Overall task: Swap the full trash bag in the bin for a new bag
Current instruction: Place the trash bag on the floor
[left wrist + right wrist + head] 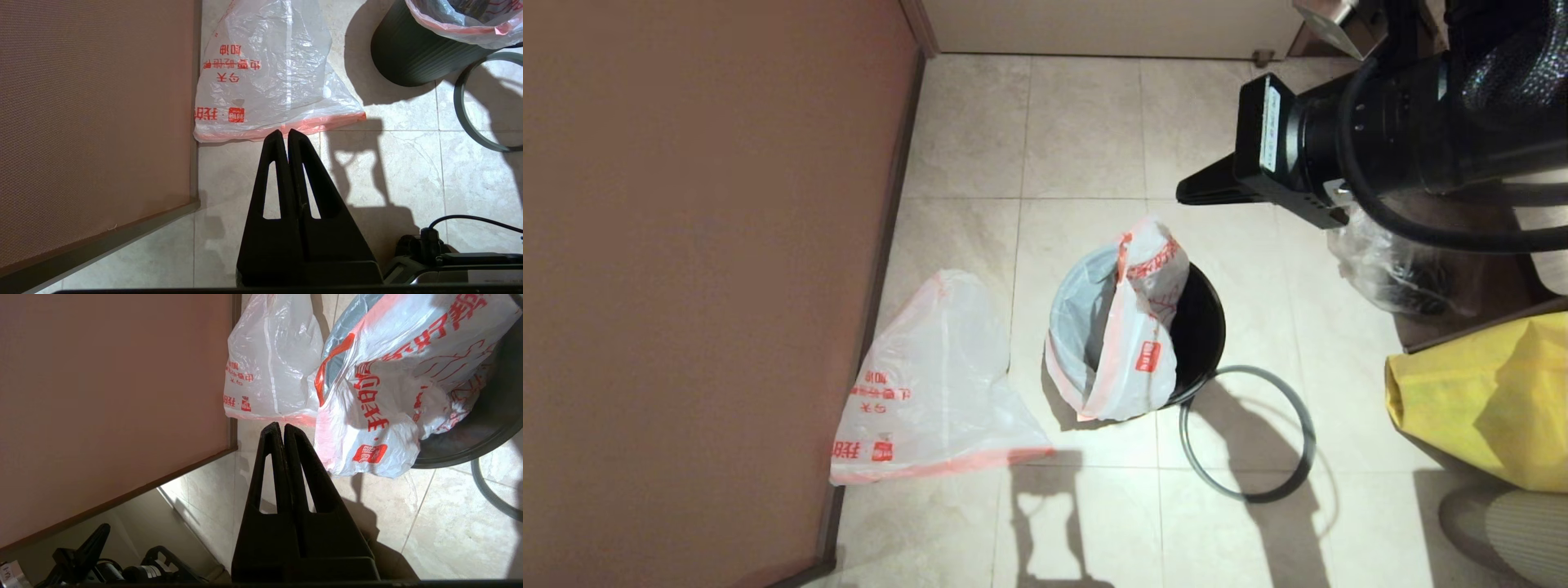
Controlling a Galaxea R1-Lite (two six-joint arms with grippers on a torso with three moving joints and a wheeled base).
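Observation:
The black bin (1202,327) stands mid-floor with the full trash bag (1131,359) in it, white with red print and handles, sagging over the near rim. The bin's grey ring (1245,369) lies on the floor beside it. The new bag (931,392) lies flat by the brown wall. My right gripper (1183,194) hovers shut and empty, high behind the bin; its wrist view looks down on the full trash bag (388,400) and new bag (273,363). My left gripper (284,132) is shut and empty, above the floor just short of the new bag's (269,73) pink edge.
A brown wall panel (686,286) runs along the left. At right sit a clear bag with dark contents (1396,269) and a yellow fabric bag (1486,392). Bare tiles lie in front of the bin (408,53) and ring (458,102).

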